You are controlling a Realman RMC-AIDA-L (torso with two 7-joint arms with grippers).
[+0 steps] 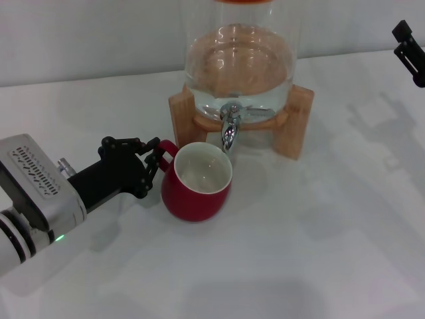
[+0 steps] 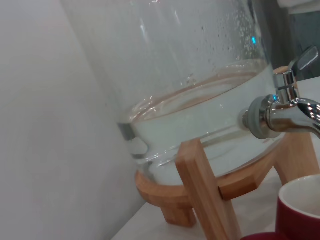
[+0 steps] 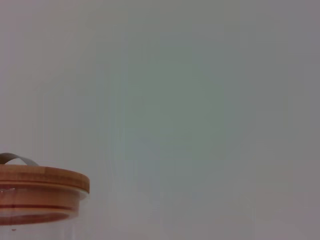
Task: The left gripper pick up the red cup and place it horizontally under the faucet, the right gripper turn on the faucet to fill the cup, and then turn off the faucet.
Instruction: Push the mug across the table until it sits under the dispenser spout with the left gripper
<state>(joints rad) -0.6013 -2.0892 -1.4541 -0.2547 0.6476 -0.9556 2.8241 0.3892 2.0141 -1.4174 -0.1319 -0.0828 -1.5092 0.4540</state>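
White tabletop (image 1: 319,252) runs back to a pale wall, and near its far edge, about midway across, stands a glass dispenser (image 1: 240,60) part full of water on a wooden stand (image 1: 299,119); the faucet (image 1: 229,129) juts from its front with the spout pointing down.

Directly under that spout is the red cup (image 1: 196,183), tilted a little to the right, mouth open to the spout, inside white and seemingly dry; its small loop handle points toward the left edge. The left gripper (image 1: 154,159) reaches in from the near left corner, its fingers (image 1: 150,169) pinching that handle.

The cup looks like glazed ceramic: stiff, fairly heavy for its size, slick and liable to chip if knocked against the faucet or stand; the handle gives a sure hold, though a cup held by the handle alone could swing once water adds weight, so resting it on the tabletop seems safest.

The right gripper (image 1: 410,50) hangs high by the far right corner, well apart from the faucet; its fingers are spread.
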